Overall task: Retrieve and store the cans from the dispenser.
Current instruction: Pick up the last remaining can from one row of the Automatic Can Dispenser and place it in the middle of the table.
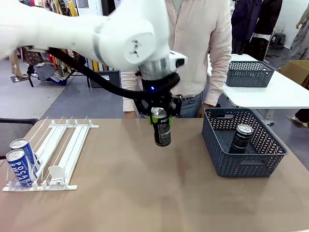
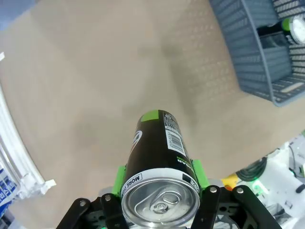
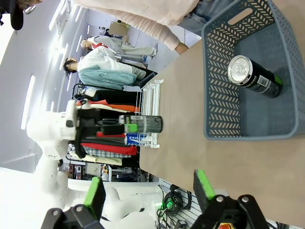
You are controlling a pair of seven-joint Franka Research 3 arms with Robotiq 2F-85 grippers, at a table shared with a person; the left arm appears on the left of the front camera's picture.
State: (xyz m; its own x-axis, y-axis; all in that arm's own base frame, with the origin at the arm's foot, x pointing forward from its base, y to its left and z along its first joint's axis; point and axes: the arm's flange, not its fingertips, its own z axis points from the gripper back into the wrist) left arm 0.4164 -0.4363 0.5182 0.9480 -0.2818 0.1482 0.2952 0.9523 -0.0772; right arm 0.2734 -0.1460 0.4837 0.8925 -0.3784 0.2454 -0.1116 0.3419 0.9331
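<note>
My left gripper [image 1: 158, 112] is shut on a black can [image 1: 162, 128] and holds it upright in the air over the middle of the table. In the left wrist view its green pads [image 2: 119, 180] clamp the can [image 2: 159, 162] near its silver top. To the right stands a dark grey mesh basket [image 1: 244, 165] with another black can [image 1: 241, 138] upright inside. The white dispenser [image 1: 67, 145] lies at the left, with two blue cans [image 1: 19, 166] [image 1: 23, 149] at its front lip. My right gripper [image 3: 148, 186] is open and holds nothing.
A person [image 1: 193, 48] in a light shirt stands at the far edge behind the held can. Another mesh basket [image 1: 251, 72] sits on a white table at the back right. Bare tabletop [image 1: 145, 193] lies between dispenser and basket.
</note>
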